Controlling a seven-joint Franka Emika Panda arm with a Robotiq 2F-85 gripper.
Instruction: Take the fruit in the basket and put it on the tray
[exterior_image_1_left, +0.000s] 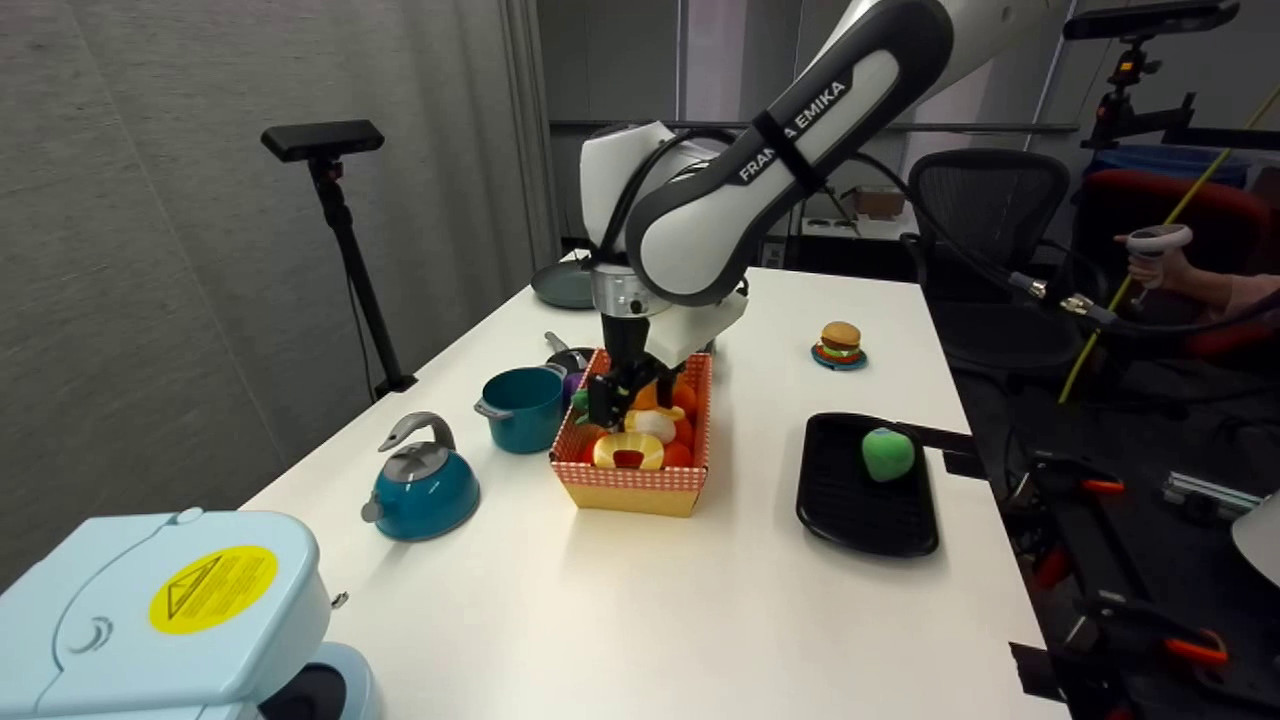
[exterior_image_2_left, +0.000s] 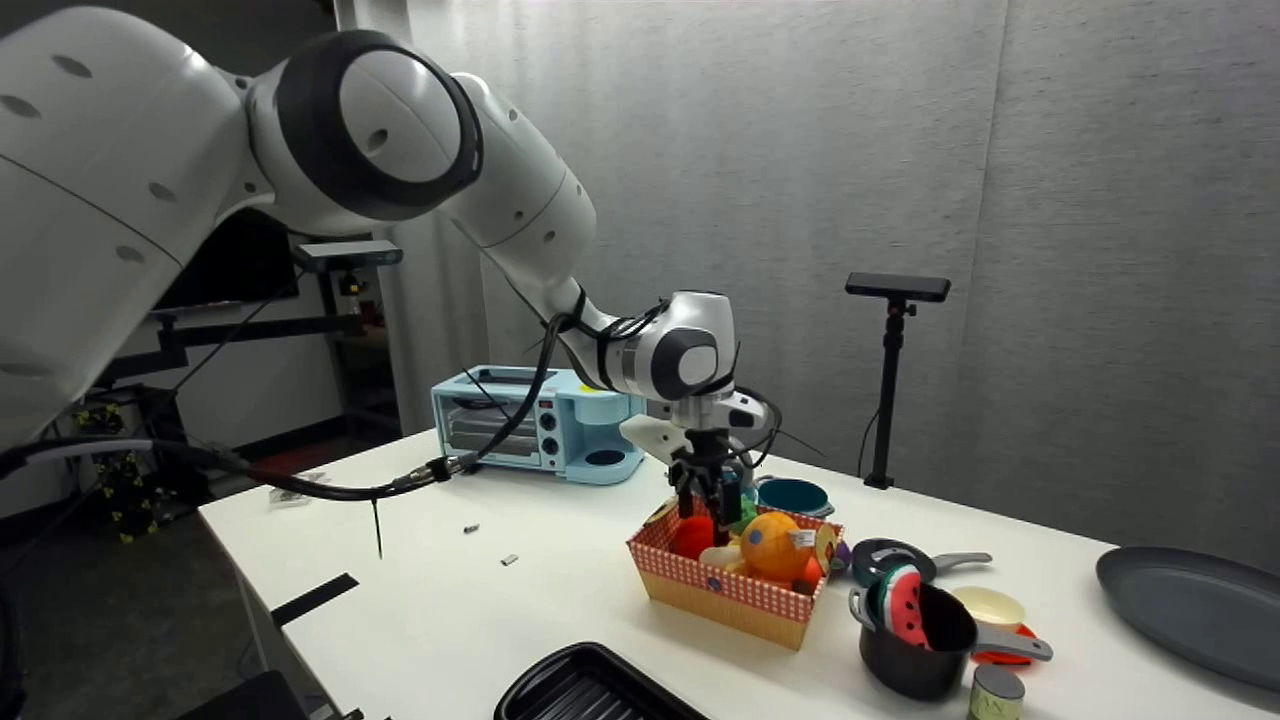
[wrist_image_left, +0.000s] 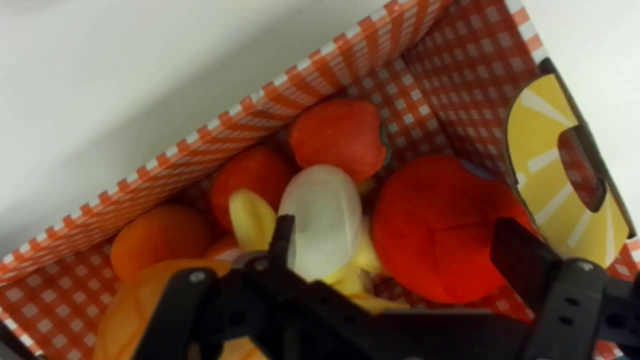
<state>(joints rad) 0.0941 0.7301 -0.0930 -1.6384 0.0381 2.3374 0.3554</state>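
White table (exterior_image_1_left: 620, 610): one basket (exterior_image_1_left: 640, 484), one tray (exterior_image_1_left: 858, 510).

The table (exterior_image_1_left: 800, 620) is bright, its shadows soft (greyish beside the basket (wrist_image_left: 300, 91)).

Basket (exterior_image_1_left: 632, 497): on the tabletop (exterior_image_1_left: 720, 610), just right of the pot (exterior_image_1_left: 527, 430) in an exterior view.
Fruit (wrist_image_left: 432, 220): down in the basket, right of a peeled banana (wrist_image_left: 324, 220) in the wrist view.
Claw (wrist_image_left: 398, 231): right over the basket's contents, with the fruit between the fingertips.
Tray (exterior_image_1_left: 865, 525): way off right of the basket in an exterior view, with another fruit (exterior_image_1_left: 887, 455) parked on it.
Burger (exterior_image_1_left: 840, 337): on a saucer (exterior_image_1_left: 842, 364), behind the tray there.
Kettle (exterior_image_1_left: 425, 502): left of the pot, bit in front.
Plate (exterior_image_1_left: 564, 287): way back, past the pot and pan (exterior_image_1_left: 578, 358).
Saucepan (exterior_image_2_left: 912, 660): right of the basket in an exterior view, with a watermelon slice (exterior_image_2_left: 906, 607) inside and a can (exterior_image_2_left: 995, 692) out front.
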